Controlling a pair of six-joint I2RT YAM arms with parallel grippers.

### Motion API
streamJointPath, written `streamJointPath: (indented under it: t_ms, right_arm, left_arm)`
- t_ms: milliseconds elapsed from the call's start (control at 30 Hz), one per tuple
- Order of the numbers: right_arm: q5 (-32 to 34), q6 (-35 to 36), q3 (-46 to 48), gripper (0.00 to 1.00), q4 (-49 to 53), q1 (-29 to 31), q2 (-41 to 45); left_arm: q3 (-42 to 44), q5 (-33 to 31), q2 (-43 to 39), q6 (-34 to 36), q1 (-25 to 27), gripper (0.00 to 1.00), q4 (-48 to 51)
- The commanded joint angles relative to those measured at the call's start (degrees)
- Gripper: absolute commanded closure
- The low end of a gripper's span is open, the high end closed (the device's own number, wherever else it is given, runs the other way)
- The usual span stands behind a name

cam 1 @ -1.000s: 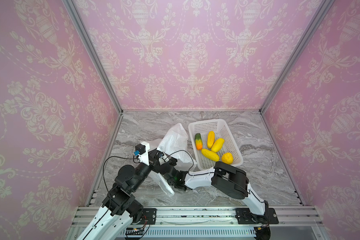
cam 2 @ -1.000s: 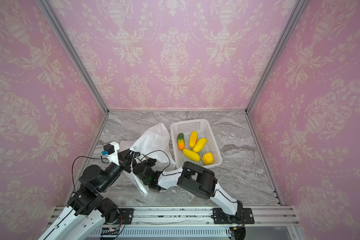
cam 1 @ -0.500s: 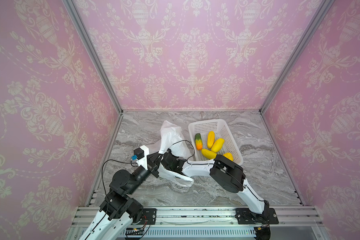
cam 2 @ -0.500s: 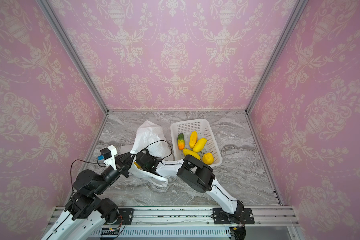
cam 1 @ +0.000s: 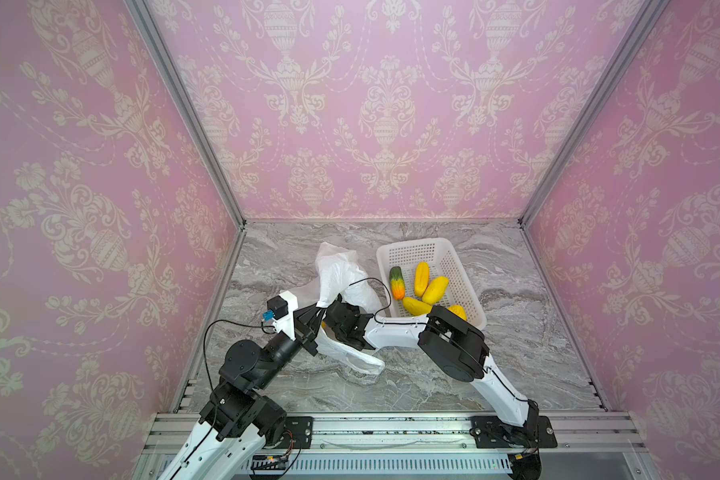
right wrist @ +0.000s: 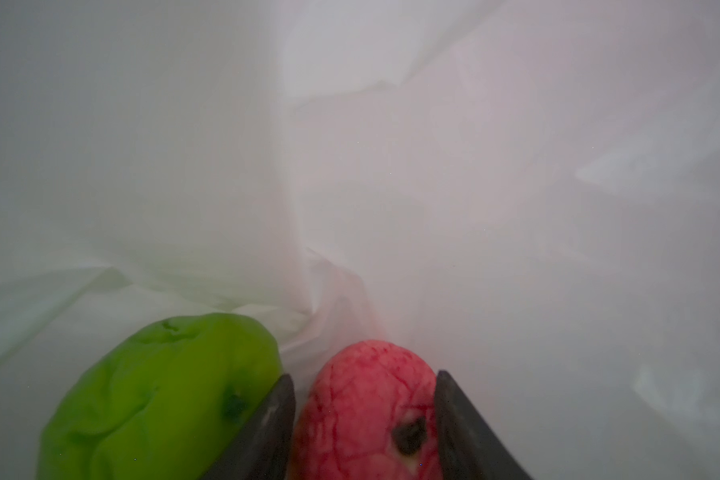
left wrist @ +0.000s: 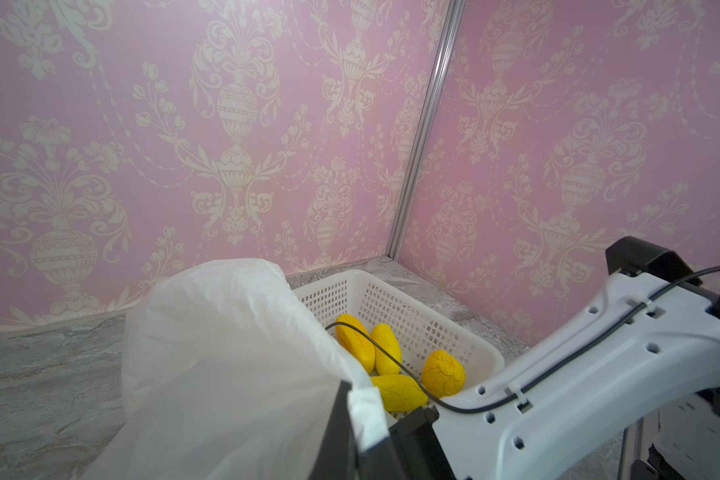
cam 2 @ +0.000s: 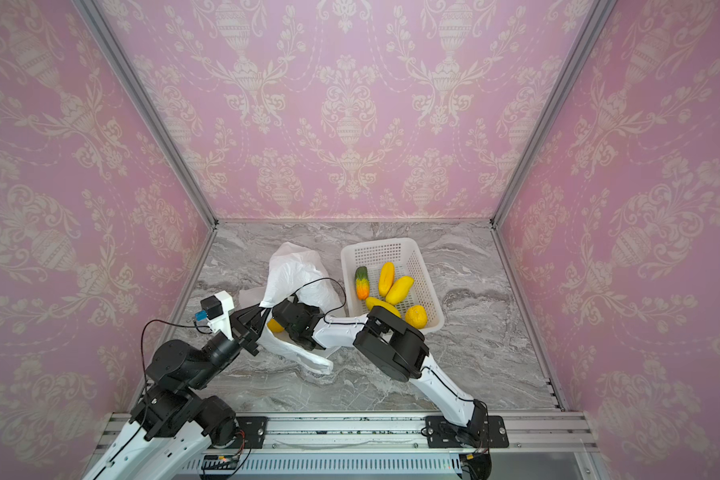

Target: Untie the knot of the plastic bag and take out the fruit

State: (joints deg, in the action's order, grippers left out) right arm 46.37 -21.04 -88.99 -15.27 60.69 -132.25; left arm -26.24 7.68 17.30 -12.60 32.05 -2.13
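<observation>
The white plastic bag (cam 1: 336,270) (cam 2: 291,270) lies left of the basket, its mouth pulled open. My left gripper (cam 1: 319,309) (left wrist: 350,399) is shut on the bag's edge and holds it up. My right arm reaches into the mouth, so in both top views the bag hides its fingertips. In the right wrist view, my right gripper (right wrist: 364,386) is inside the bag with its jaws on either side of a red fruit (right wrist: 366,407). A bumpy green fruit (right wrist: 163,395) lies beside it. A yellow fruit (cam 2: 275,325) shows at the bag's mouth. The knot is out of view.
The white perforated basket (cam 1: 416,249) (left wrist: 429,307) stands right of the bag. It holds a green-to-orange fruit (cam 1: 396,282) and several yellow ones (cam 1: 421,278). My right forearm (cam 1: 395,334) crosses in front of the basket. Pink walls close in three sides.
My left gripper has kept hold of the bag's edge. My right gripper has pushed into the mouth and its jaws have narrowed around the red fruit.
</observation>
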Motion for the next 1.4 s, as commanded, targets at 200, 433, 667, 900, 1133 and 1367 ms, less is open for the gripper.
streamJointPath:
  t_ms: [200,433,667,900,1133,1367]
  right_arm:
    - [0.71,-0.1,15.21,0.63,-3.96,2.91,13.15]
    - [-1.14,-2.86,25.89,0.72,-7.46,4.71,22.56]
    - [-2.41,0.06,31.34,0.68,-13.38,6.22,26.87]
    - [-2.56,0.25,24.4,0.46,-9.74,5.21,18.47]
    - [-3.7,-1.54,15.19,0.13,-3.75,1.21,11.83]
    - [-3.78,-3.34,9.51,0.06,1.03,-1.31,6.13]
  left_arm:
    - [-1.22,-14.52,4.76,1.37,-0.17,1.0,0.91]
    - [-1.51,-12.69,6.97,1.7,-0.15,1.0,0.12]
    - [-1.36,-13.24,6.67,1.6,-0.15,1.0,0.2]
    - [-1.38,-12.61,6.78,1.44,-0.17,1.0,0.21]
    - [-1.47,-11.76,6.94,1.44,-0.15,1.0,0.12]
    - [-1.6,-11.29,7.21,1.61,-0.15,1.0,-0.11]
